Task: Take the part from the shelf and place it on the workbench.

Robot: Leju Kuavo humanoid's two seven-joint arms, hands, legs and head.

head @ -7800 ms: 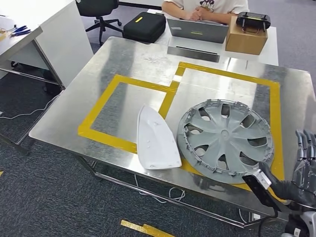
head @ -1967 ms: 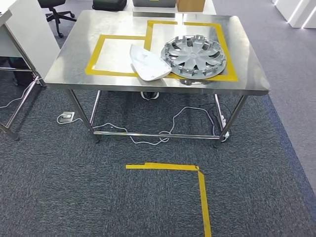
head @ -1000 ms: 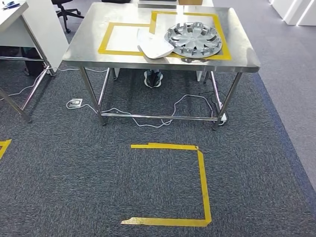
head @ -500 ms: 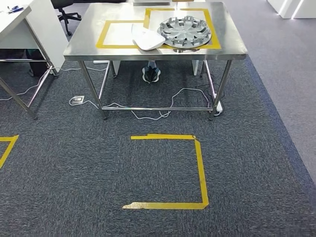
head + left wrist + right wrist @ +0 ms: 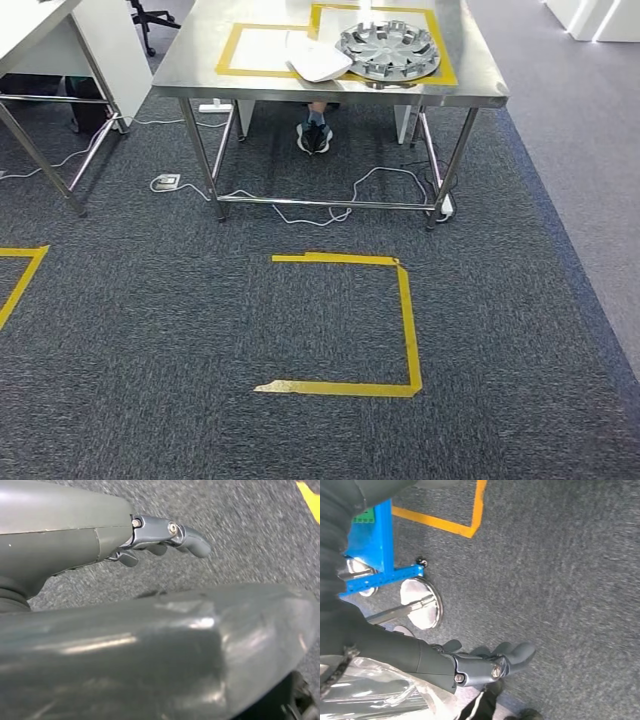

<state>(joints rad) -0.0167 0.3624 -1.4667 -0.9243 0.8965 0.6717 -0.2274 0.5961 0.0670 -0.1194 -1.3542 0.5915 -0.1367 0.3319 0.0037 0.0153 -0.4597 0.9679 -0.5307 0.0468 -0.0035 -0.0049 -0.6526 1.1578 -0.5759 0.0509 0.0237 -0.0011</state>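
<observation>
The left hand [image 5: 166, 535] hangs over the dark carpet with its fingers stretched out and nothing in them. The right hand [image 5: 482, 662] is likewise released, fingers loosely apart and empty above the carpet. Just beside the right hand stands the blue frame of the shelf [image 5: 380, 545], on shiny castors [image 5: 421, 602], with a corner of yellow floor tape [image 5: 473, 527] beyond it.

No part is in either hand. Two parts lie on the far tabletop [image 5: 483, 85]: a grey wheel cover [image 5: 387, 48] inside the right taped square and a white panel [image 5: 317, 58] lying across the tape line between the squares, touching or just beside the wheel cover.

The step in hand looks like a trip to the shelf for a pick-up. To do it well, I would turn the body towards the shelf with both arms low and close, and keep the right hand off the blue frame and the castors. The fingers should be raised only once the shelf level is in sight.

The nearest edges are the shelf frame on the right and the tabletop's front rim and steel legs [image 5: 200, 150] far ahead. A white cable [image 5: 302, 215] trails under the tabletop, and a person's shoes [image 5: 314, 135] show there. A neighbouring desk [image 5: 45, 15] closes the far left. The open room is the wide carpet around the yellow floor square [image 5: 411, 320], which seems a fair standing mark
</observation>
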